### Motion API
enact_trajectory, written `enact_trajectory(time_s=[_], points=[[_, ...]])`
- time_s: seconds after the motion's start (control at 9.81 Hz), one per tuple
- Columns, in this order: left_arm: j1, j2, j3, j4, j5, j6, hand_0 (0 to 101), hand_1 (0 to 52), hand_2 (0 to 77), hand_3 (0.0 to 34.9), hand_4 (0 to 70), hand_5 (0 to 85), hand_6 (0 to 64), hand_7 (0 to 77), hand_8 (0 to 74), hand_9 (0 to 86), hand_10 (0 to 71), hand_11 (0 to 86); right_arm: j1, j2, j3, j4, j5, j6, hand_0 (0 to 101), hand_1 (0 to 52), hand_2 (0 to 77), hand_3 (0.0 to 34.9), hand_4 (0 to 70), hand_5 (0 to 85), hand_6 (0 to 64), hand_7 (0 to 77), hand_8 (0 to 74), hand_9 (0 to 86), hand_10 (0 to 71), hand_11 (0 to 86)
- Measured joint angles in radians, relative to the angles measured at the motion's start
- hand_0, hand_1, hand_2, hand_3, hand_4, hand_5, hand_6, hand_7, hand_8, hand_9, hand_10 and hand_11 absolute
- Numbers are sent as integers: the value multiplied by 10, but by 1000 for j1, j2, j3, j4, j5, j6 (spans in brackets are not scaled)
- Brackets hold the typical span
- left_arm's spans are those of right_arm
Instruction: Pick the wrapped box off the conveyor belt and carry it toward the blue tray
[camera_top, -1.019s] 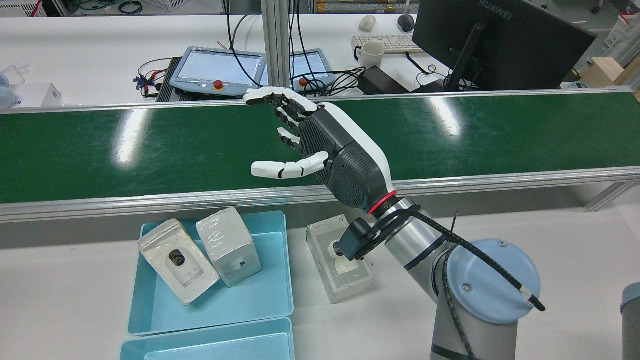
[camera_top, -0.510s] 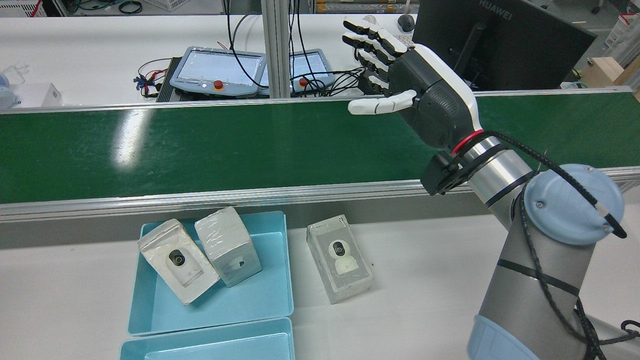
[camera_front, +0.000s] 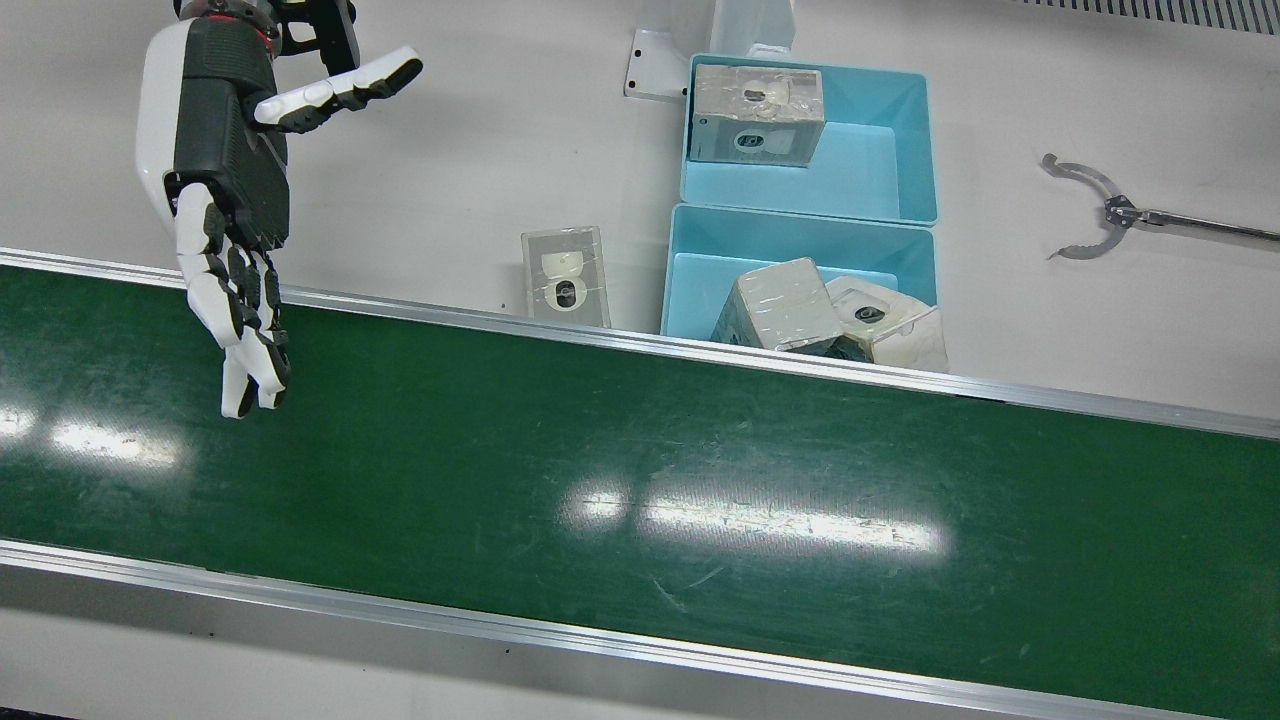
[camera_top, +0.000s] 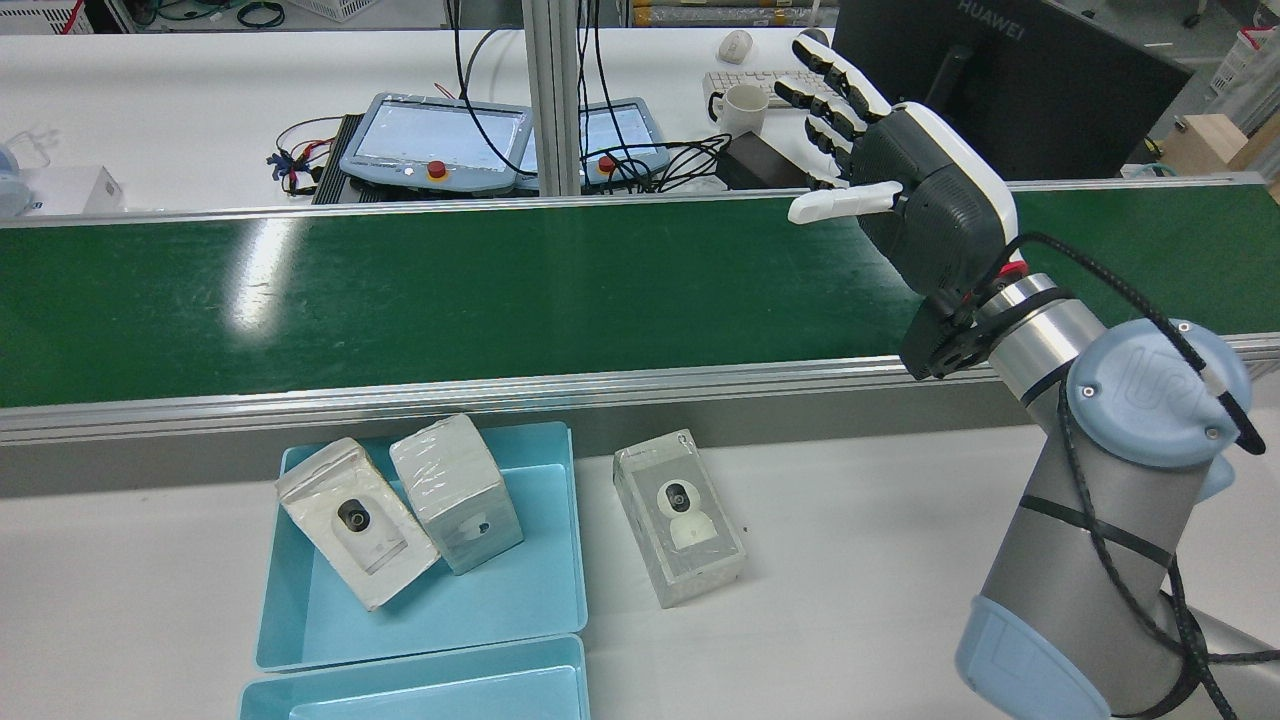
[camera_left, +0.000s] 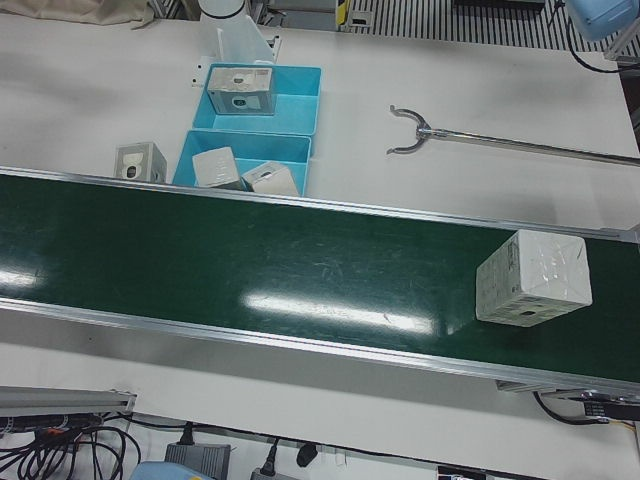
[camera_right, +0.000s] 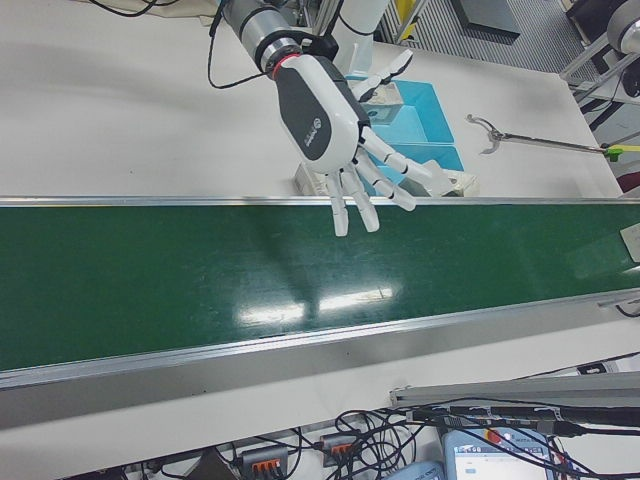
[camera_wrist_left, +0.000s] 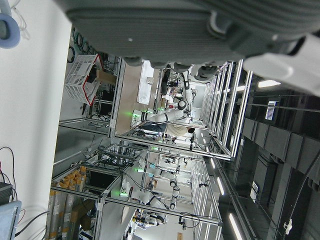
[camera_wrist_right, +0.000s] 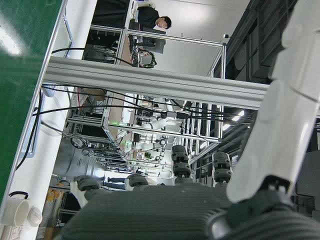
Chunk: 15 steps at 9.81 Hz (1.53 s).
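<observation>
One wrapped box (camera_left: 532, 278) lies on the green conveyor belt (camera_left: 250, 270) at the right end of the left-front view, far from both hands. My right hand (camera_top: 900, 190) is open and empty, fingers spread, raised over the belt (camera_top: 400, 290) on the right of the rear view; it also shows in the front view (camera_front: 225, 190) and the right-front view (camera_right: 335, 130). The blue tray (camera_top: 530, 590) by the belt's near rail holds two wrapped boxes. Of my left hand (camera_wrist_left: 175, 35), the palm, fingertips and thumb show in its own view.
A third wrapped box (camera_top: 680, 525) lies on the white table just right of the tray. A second blue tray (camera_front: 870, 170) behind the first holds another box (camera_front: 757, 115). A metal grabber tool (camera_front: 1100, 210) lies on the table. A monitor and control pendants stand beyond the belt.
My right hand has swung from over the belt's middle to the right, staying open and empty. The boxes and trays have not moved.
</observation>
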Motion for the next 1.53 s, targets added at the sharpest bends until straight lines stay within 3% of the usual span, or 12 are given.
enact_trajectory(time_s=[0.1,0.2,0.31,0.71,0.82,1.53], points=[[0,0,0,0,0,0,0,0,11,0,0,5,0,5,0,5,0,0,0,-4,-2,6,1,7,401,93,104,302,0,136,0,136,0,16,33,11],[0,0,0,0,0,0,0,0,5,0,0,5,0,5,0,0,5,0,0,-3,-4,9,2,11,401,93,104,302,0,136,0,136,0,49,33,11],[0,0,0,0,0,0,0,0,11,0,0,5,0,5,5,0,5,0,-1,1,-9,13,2,13,389,87,104,302,0,142,0,147,22,65,44,65],[0,0,0,0,0,0,0,0,11,0,0,5,0,5,5,0,5,0,-3,10,-25,20,1,15,400,104,147,301,5,136,0,158,5,65,44,65],[0,0,0,0,0,0,0,0,5,0,0,5,0,5,5,0,0,0,-3,10,-27,20,0,16,405,104,158,301,54,169,0,180,5,65,44,65],[0,0,0,0,0,0,0,0,11,0,0,5,0,5,0,5,0,0,3,4,-15,20,0,15,414,125,218,302,71,175,0,180,5,54,44,65]])
